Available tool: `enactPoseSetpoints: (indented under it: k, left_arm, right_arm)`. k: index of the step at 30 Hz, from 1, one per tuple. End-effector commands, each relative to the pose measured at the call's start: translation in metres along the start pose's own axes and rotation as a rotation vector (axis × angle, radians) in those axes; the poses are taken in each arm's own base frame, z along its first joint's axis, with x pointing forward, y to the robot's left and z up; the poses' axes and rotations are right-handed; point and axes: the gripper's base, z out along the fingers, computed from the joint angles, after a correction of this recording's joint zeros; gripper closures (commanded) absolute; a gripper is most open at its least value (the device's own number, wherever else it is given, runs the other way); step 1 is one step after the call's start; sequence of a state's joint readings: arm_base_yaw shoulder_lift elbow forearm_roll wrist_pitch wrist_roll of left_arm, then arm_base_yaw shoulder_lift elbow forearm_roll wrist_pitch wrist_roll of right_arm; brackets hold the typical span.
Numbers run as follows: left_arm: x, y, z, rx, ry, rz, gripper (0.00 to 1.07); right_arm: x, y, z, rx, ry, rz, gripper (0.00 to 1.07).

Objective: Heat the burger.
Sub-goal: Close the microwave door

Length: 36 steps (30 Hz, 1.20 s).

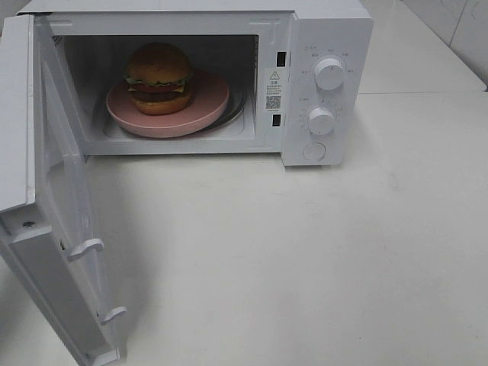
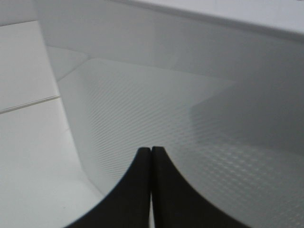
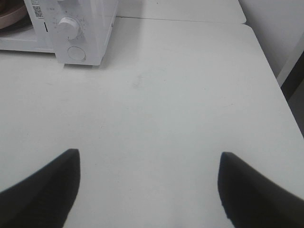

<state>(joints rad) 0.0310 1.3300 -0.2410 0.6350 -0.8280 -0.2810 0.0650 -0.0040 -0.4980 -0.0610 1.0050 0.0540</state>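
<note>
The burger (image 1: pixel 158 78) sits on a round pink plate (image 1: pixel 206 103) inside the white microwave (image 1: pixel 320 30), whose door (image 1: pixel 61 206) stands swung wide open to the left. Neither arm shows in the exterior high view. In the left wrist view my left gripper (image 2: pixel 151 151) is shut, its two dark fingers pressed together with nothing between them, close against the patterned white panel of the microwave door (image 2: pixel 156 123). In the right wrist view my right gripper (image 3: pixel 149 159) is open and empty, above the bare white table (image 3: pixel 166 104), well to the right of the microwave (image 3: pixel 71 28).
Two round knobs (image 1: pixel 329 73) and a round button (image 1: pixel 314 151) sit on the microwave's right panel. The door's latch hooks (image 1: pixel 85 248) stick out from its inner edge. The table's right edge (image 3: pixel 278 90) drops off near a wall.
</note>
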Motion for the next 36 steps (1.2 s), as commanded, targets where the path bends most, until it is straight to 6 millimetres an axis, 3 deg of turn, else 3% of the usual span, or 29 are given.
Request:
enactPoseSetpoints:
  k: [1,11,21,36]
  left_arm:
    - [-0.008,-0.010,0.012,0.038,-0.014,0.018,1.07]
    - [-0.010,-0.032,0.030,0.012,-0.024,-0.039,1.07]
    - [-0.018,-0.069,0.071,0.110,-0.027,-0.014,1.07]
    - [-0.037,-0.102,0.115,0.050,-0.072,-0.034,1.07]
  right_arm:
    - [0.001,0.000,-0.003,-0.001,-0.036,-0.003,0.31]
    - [0.001,0.000,-0.003,0.003,-0.036,0.001,0.31]
    - [0.001,0.000,-0.003,0.005,-0.036,0.005,0.31]
    - [0.001,0.000,-0.003,0.005,-0.036,0.005,0.31]
